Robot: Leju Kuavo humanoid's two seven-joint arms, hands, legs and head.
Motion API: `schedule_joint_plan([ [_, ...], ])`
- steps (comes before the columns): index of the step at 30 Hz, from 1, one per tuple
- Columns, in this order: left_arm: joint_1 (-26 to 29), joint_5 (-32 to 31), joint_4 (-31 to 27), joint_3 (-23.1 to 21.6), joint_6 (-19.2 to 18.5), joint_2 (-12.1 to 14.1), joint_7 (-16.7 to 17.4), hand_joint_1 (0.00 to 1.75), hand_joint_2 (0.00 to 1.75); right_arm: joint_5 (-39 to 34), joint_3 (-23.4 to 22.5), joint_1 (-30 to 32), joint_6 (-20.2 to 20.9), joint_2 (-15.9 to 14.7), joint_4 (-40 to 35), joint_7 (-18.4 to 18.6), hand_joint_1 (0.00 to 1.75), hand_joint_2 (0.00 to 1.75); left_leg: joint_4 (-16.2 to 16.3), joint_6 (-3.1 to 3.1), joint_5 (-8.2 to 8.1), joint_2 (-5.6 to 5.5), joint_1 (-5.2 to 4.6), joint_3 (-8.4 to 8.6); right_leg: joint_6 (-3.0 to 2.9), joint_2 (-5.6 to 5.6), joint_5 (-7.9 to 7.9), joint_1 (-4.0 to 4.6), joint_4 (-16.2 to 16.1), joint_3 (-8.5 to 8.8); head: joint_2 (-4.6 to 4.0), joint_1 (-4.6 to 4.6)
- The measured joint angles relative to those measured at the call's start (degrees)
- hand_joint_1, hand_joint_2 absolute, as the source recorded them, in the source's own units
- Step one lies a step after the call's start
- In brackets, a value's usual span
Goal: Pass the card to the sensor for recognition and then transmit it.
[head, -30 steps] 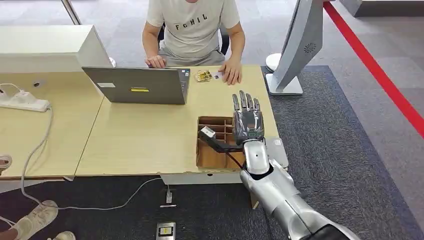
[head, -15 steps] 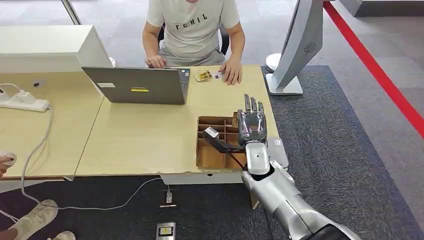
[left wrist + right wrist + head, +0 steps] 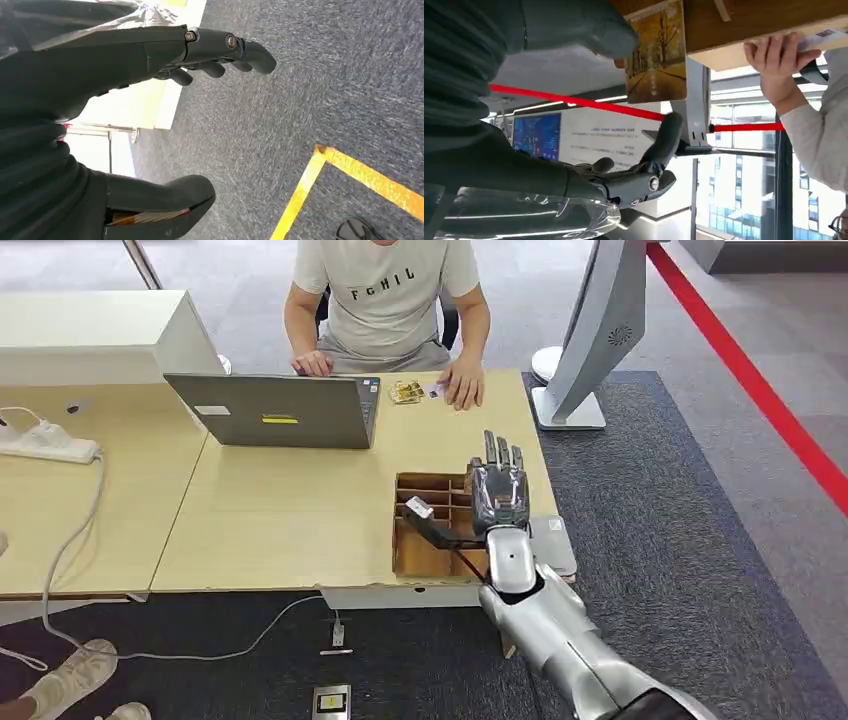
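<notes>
My right hand (image 3: 498, 495) hovers over a brown cardboard box (image 3: 420, 552) with dividers, near the table's front right corner. Its index finger is bent in toward the thumb, the other fingers (image 3: 497, 450) are stretched out, and its thumb (image 3: 420, 510) reaches out over the compartments. In the right wrist view, a card (image 3: 656, 55) printed with autumn trees stands out of the box between my thumb (image 3: 589, 30) and spread fingers (image 3: 659, 150). The thumb is at the card's edge and the fingers are clear of it. A flat grey sensor pad (image 3: 553, 538) lies beside the box. My left hand (image 3: 150, 55) hangs over the carpet, empty, fingers apart.
A person (image 3: 385, 300) sits across the table with a hand (image 3: 463, 390) beside small cards (image 3: 407, 391). An open laptop (image 3: 285, 412) stands mid-table and a power strip (image 3: 45, 445) lies at the left. A white kiosk stand (image 3: 590, 340) rises right of the table.
My right hand has barely moved over the box, most fingers still stretched out. A hand at the lower left edge has left the picture.
</notes>
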Motion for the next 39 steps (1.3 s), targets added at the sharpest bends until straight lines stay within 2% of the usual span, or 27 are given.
schedule_joint_plan([
  [6,0.01,-0.85,0.0,0.0,-0.09,0.0,0.2,0.0,1.75,-0.2,-0.09,0.1,-2.78,0.09,-0.46,-1.64,0.0,1.75,0.0,0.0,0.0,0.0,0.0,0.0,0.0,0.0,0.0,0.0,0.0,-0.01,0.0,0.0],
  [14,-0.02,-1.29,0.0,0.0,0.18,-0.04,0.57,0.0,1.75,0.24,-0.44,0.23,-2.63,0.04,-1.42,-2.6,0.0,1.75,0.0,0.0,0.0,0.0,0.0,0.0,0.0,0.0,0.0,0.0,0.0,0.0,0.0,0.02],
  [22,-0.15,-1.16,0.02,0.0,1.22,-0.5,0.68,0.0,1.75,0.41,-0.24,0.24,-2.41,2.1,-0.35,-2.62,0.0,1.75,0.0,0.0,0.0,0.0,0.0,0.0,0.0,0.0,0.0,0.0,0.0,-0.01,0.0,0.02],
  [30,-0.26,-1.25,0.02,0.0,1.36,-0.57,1.29,0.0,1.75,-0.72,-0.04,0.06,2.25,3.61,1.44,-2.62,0.0,1.75,0.0,0.0,0.0,0.0,0.0,0.0,0.0,0.0,0.0,0.0,0.0,0.0,0.0,0.0],
  [39,-0.24,-0.46,0.02,0.0,1.25,-0.57,1.35,0.0,1.75,-0.28,-0.04,-1.3,3.17,3.41,1.6,-0.46,0.0,1.75,0.0,0.0,0.0,0.0,0.0,0.0,0.0,0.0,0.0,0.0,0.0,-0.01,0.0,0.0],
])
